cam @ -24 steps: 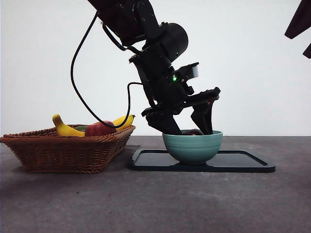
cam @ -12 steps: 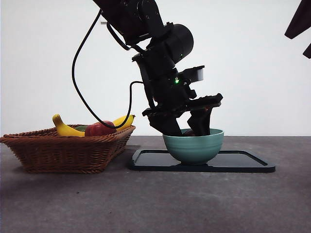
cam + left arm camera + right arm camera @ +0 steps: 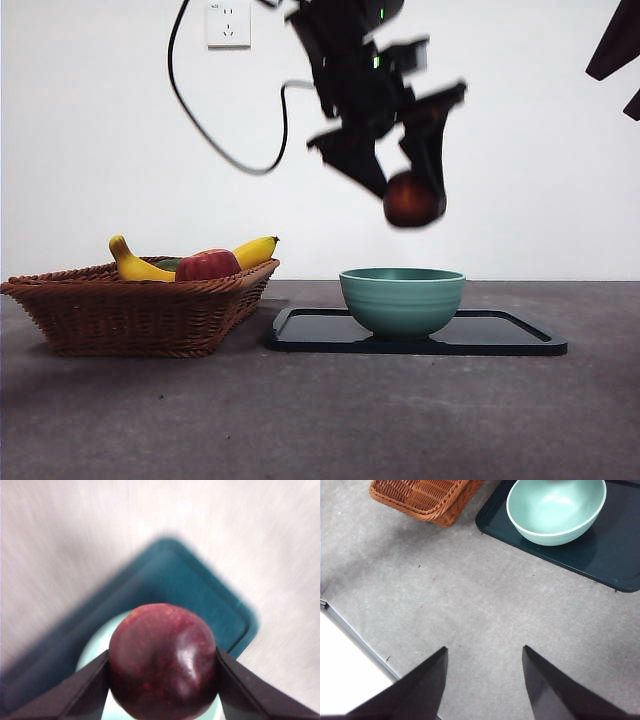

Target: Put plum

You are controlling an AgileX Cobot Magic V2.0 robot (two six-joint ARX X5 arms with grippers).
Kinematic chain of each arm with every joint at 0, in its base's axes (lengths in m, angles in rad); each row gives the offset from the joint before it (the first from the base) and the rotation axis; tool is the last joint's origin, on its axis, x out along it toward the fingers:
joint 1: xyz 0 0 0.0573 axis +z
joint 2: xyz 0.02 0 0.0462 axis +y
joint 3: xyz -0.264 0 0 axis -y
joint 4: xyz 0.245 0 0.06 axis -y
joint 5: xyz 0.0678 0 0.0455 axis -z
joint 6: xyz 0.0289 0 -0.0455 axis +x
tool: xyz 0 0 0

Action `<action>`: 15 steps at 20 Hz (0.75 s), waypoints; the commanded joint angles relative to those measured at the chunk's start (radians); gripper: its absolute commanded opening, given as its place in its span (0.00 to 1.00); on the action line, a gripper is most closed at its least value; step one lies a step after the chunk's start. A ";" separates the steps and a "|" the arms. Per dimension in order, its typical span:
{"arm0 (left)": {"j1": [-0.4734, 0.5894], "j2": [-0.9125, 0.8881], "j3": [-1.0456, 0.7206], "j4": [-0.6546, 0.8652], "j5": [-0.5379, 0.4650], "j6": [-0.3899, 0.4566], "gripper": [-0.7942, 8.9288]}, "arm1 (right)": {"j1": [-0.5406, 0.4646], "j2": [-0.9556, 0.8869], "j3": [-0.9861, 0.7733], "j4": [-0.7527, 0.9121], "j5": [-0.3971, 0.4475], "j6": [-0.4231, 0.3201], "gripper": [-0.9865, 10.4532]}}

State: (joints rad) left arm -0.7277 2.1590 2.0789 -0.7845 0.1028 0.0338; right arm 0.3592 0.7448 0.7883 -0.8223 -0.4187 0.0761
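The left gripper [image 3: 405,190] is gripping the plum [image 3: 413,199] in the air above the green bowl [image 3: 402,298], which is sitting on the dark tray [image 3: 500,335]. The wicker basket [image 3: 140,310] beside the tray's left edge is holding bananas [image 3: 135,265] and a red apple [image 3: 207,265], while the right gripper [image 3: 485,680] is waiting with jaws spread over bare table [image 3: 470,605].

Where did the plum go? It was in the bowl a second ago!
The left claw went up, carrying the plum out of the bowl; it now hangs high above it, squeezed between the jaws. The bowl, tray and basket of fruit stayed put, and the right claw waits, open.
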 commanded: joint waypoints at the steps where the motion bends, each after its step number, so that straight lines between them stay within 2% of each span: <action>1: 0.005 0.022 0.132 -0.076 -0.002 0.011 0.30 | 0.005 0.005 0.000 0.005 0.000 0.002 0.29; 3: 0.025 0.003 0.197 -0.159 -0.001 0.013 0.30 | 0.005 0.005 0.000 0.005 0.000 0.002 0.29; 15: 0.264 -0.359 0.200 -0.430 -0.001 0.028 0.30 | 0.005 0.004 0.000 0.007 0.000 -0.006 0.29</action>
State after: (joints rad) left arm -0.4572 1.7908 2.2490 -1.2205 0.1028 0.0467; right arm 0.3592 0.7448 0.7883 -0.8223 -0.4183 0.0757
